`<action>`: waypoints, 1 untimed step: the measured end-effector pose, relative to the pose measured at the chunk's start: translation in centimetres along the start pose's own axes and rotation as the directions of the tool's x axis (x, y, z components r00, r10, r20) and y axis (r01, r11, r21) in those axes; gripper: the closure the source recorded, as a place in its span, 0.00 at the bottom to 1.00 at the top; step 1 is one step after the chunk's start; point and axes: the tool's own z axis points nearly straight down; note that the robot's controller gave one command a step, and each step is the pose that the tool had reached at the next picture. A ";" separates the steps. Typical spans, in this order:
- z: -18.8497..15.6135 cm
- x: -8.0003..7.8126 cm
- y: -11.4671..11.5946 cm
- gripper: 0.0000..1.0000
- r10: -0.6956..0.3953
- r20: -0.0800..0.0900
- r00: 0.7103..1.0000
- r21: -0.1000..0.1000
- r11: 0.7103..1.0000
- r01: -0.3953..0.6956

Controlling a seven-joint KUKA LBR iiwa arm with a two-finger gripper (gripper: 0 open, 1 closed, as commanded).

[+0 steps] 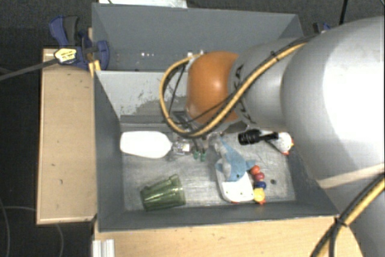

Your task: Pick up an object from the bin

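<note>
My gripper (187,147) is low in the middle of the bin, just under the orange wrist cover. Its tip sits right beside the right end of a white oval object (143,144) that lies flat at the left. I cannot tell whether they touch. A light blue and white object (233,176) lies just right of the gripper, toward the front. A dark green ribbed cup (162,192) lies on its side near the front left.
A black marker-like thing with a white and orange end (264,138) lies at the right, partly under the arm. A short string of coloured beads (258,182) sits next to the blue and white object. The big arm covers the bin's right side.
</note>
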 end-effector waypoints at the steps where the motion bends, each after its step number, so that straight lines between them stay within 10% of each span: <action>1: -0.2 0.1 0.0 1.00 0.001 -0.002 1.000 0.000 1.000 -0.001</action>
